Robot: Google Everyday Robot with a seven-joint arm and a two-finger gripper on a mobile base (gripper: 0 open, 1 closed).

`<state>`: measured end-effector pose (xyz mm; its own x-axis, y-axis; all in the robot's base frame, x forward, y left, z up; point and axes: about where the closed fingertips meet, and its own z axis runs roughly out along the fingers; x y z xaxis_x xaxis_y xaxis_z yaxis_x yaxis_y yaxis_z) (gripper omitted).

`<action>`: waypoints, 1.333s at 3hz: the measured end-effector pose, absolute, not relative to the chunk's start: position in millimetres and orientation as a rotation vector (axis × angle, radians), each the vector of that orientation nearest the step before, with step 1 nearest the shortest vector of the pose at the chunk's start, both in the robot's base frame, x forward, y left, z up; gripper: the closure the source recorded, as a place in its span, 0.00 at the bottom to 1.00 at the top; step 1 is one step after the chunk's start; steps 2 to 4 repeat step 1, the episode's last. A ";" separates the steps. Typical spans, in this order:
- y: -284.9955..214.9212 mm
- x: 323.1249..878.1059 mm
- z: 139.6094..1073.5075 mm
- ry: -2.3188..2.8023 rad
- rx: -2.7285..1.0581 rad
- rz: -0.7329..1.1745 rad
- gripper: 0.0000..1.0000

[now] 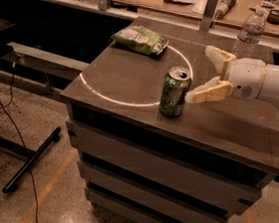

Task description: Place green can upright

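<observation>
Green can (174, 93) stands upright near the desk's (123, 76) front edge, about midway along. Just beside it, toward the right edge, the gripper (200, 74) is released, fingers spread, holding nothing.

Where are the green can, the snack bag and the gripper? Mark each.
green can (174, 95), camera view, on its label, mid-body.
snack bag (140, 39), camera view, centre of the crinkled bag.
gripper (199, 74), camera view, midway between its open fingertips, just right of the can.

White arm (278, 85) stretched out level, tool (198, 74) at its end, fingers (209, 91) spread apart
</observation>
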<state>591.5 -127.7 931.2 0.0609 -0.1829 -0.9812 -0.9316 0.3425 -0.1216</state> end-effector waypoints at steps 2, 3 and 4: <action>-127.6 591.5 931.2 1.410 -1.098 0.788 0.00; -127.6 591.5 931.2 1.410 -1.098 0.788 0.00; -127.6 591.5 931.2 1.410 -1.098 0.788 0.00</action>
